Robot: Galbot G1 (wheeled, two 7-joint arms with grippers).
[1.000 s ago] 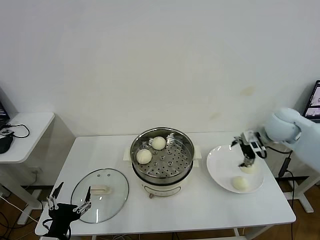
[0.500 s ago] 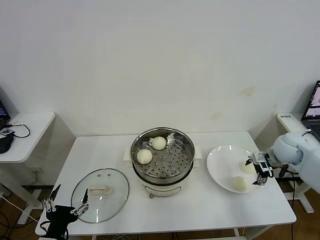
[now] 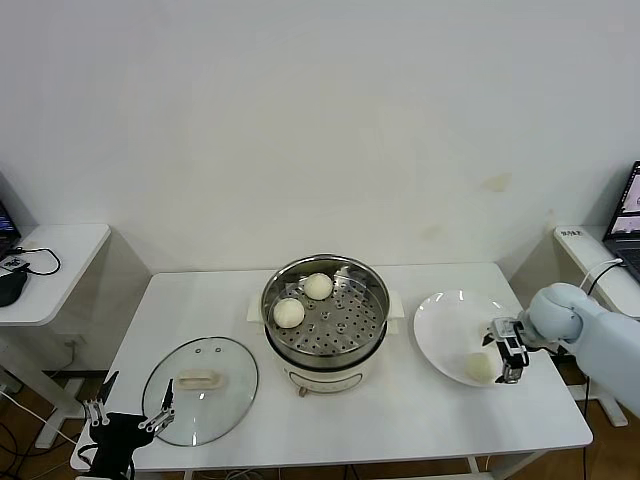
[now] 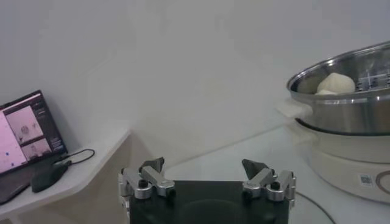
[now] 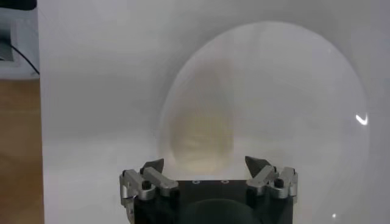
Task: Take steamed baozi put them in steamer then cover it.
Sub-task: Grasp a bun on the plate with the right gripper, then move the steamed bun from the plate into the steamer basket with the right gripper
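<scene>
1. two steamed baozi sit inside the steamer (image 3: 325,312), on its steel tray full of holes. one bun (image 3: 318,286) is at the back and the other bun (image 3: 288,312) is nearer the front, on the robot's left side of the tray. they are close but not touching.
2. two more buns lie on the white plate (image 3: 445,325), one of them near the plate's front edge. the plate is just to the right of the steamer.
3. the steamer is a shiny round pot on a cream-white base. it stands in the middle of the white surface (image 3: 230,290) and has no cover on it.
4. the cover (image 3: 200,389) is a round glass lid with a pale handle (image 3: 197,380). it lies flat on the surface, to the left of the steamer and nearer the front edge.
5. the right pincer (image 3: 506,352) is low over the right side of the plate, right beside the buns there. its fingers are spread wide and hold nothing. in the right wrist view one bun (image 5: 201,137) sits just ahead of the wide fingers (image 5: 152,167).
6. the left pincer (image 3: 128,416) waits raised at the front left corner of the surface, just beside the cover. its fingers are wide too, and it holds nothing.
7. a small side table (image 3: 55,265) stands far to the left.
</scene>
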